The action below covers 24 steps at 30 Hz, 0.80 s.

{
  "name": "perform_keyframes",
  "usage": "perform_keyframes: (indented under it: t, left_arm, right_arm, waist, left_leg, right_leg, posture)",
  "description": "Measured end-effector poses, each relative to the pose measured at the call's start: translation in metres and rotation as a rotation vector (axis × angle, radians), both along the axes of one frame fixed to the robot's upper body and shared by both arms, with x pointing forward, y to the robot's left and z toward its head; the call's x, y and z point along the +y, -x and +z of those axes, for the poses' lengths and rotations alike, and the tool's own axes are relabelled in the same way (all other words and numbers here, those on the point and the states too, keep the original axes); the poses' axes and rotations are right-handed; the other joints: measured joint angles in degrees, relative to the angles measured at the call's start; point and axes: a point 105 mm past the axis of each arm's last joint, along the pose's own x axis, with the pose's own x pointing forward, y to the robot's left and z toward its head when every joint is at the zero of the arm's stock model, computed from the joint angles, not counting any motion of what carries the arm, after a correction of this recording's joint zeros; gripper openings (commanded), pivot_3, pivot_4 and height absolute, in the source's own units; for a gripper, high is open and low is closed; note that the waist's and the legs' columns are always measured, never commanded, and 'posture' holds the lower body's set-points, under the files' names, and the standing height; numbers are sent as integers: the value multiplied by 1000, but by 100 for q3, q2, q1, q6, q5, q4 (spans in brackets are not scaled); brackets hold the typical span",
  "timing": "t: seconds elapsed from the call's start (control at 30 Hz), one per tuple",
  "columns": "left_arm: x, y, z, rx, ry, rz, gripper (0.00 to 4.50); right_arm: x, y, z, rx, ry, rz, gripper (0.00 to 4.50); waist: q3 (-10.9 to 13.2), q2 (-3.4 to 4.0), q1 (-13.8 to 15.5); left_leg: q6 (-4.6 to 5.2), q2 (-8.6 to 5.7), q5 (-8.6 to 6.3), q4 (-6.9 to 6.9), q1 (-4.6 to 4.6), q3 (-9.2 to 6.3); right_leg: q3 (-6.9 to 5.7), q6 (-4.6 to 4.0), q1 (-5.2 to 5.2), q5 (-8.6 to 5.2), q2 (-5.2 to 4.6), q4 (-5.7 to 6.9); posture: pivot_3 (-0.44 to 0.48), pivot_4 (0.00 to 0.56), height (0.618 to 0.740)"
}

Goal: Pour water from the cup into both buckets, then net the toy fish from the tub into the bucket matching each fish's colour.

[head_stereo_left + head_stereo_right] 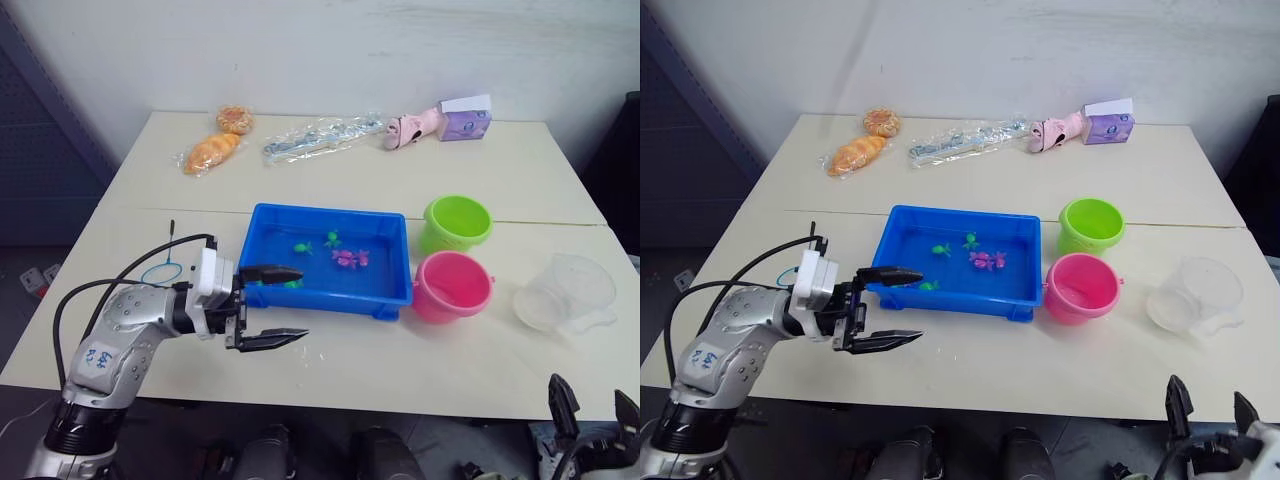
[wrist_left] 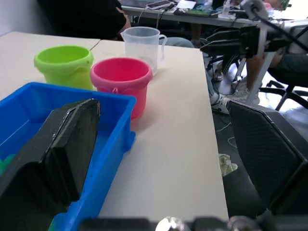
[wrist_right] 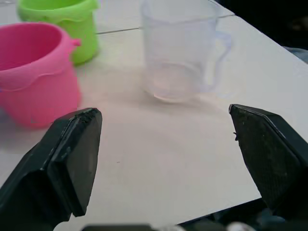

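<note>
The blue tub (image 1: 330,302) sits mid-table, holding green toy fish (image 1: 303,247) and pink ones (image 1: 346,259). To its right stand the green bucket (image 1: 457,222) and, nearer me, the pink bucket (image 1: 452,286). The clear cup (image 1: 565,292) stands upright further right, close to the table edge. Left of the tub lies the net (image 1: 161,271), behind my left forearm. My left gripper (image 1: 301,303) is open and empty at the tub's near-left corner, one finger over the rim and the other over the table. My right gripper (image 1: 592,400) is open and empty, low, off the table's front edge before the cup (image 3: 180,53).
Along the far edge lie two bread pieces (image 1: 212,152), a clear plastic packet (image 1: 320,137), a pink toy (image 1: 410,129) and a purple box (image 1: 465,121). A dark chair (image 2: 269,144) and a seated person's legs show beyond the table's right side.
</note>
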Motion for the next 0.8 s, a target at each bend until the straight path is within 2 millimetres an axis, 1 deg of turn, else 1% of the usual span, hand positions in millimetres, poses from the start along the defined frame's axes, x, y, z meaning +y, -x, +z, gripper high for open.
perform_keyframes:
  t: [0.07,0.13,0.2,0.3,0.33,0.37,0.4,0.47,0.5,0.63,0.8]
  left_arm:
    - [-2,0,-2,14,-2,-6,4500]
    - [-5,0,-2,16,5,-14,4500]
    - [-7,0,-1,12,5,-19,4500]
    - [-9,-2,1,1,8,-18,4500]
    - [-11,-2,3,-6,15,-21,4500]
    - [-11,-2,3,-6,15,-20,4500]
    - [-13,-2,3,-8,16,-22,4500]
    - [-14,-3,3,-12,19,-15,4500]
    - [-15,-4,3,-16,20,-4,4500]
    - [-16,-6,4,-26,18,14,4500]
    - [-16,-7,4,-33,18,27,4500]
  right_arm:
    - [-7,-3,-4,28,3,-31,4488]
    - [-20,-14,-5,43,21,-74,4488]
    - [-28,-22,-5,50,35,-98,4488]
    - [-50,-36,-7,76,54,-166,4488]
    - [-60,-43,-6,78,57,-200,4488]
    - [-64,-49,-7,85,54,-204,4488]
    - [-72,-59,-7,90,44,-216,4488]
    - [-82,-67,-7,93,28,-243,4488]
    - [-89,-74,-4,93,31,-243,4488]
    - [-98,-87,-2,104,29,-229,4488]
    - [-105,-95,-5,127,13,-224,4488]
  waist:
    - [-2,7,-11]
    - [-1,5,-42]
    - [-1,6,-43]
    - [-1,6,-41]
    - [-1,6,-38]
    - [-1,6,-38]
    - [-1,6,-41]
    - [-1,6,-38]
    - [-1,6,-38]
    - [-1,6,-40]
    - [-1,5,-39]
  left_leg:
    - [22,0,15,-2,4,1]
    - [22,0,16,2,3,4]
    - [24,-1,16,4,7,7]
    - [27,0,17,6,12,9]
    - [27,0,18,6,15,10]
    - [27,0,18,7,18,9]
    - [28,0,19,7,20,15]
    - [28,0,19,9,22,16]
    - [29,-1,19,11,23,18]
    - [30,0,18,14,23,20]
    - [30,0,18,17,22,21]
  right_leg:
    - [1,-7,-2,-5,1,16]
    - [3,-7,-2,-5,2,18]
    - [6,-6,-1,-5,3,22]
    - [8,-6,3,-5,6,30]
    - [9,-4,3,-7,8,37]
    - [9,-4,5,-7,11,39]
    - [14,-3,4,-8,12,47]
    - [17,0,4,-10,13,53]
    - [19,1,4,-10,13,55]
    - [21,2,4,-11,15,57]
    - [23,4,5,-12,16,57]
  posture:
    - [0,150,740]
    - [0,150,740]
    - [0,150,740]
    - [0,150,740]
    - [0,150,740]
    - [0,150,740]
    - [0,150,740]
    - [0,150,740]
    - [0,150,740]
    - [0,150,740]
    - [0,150,740]
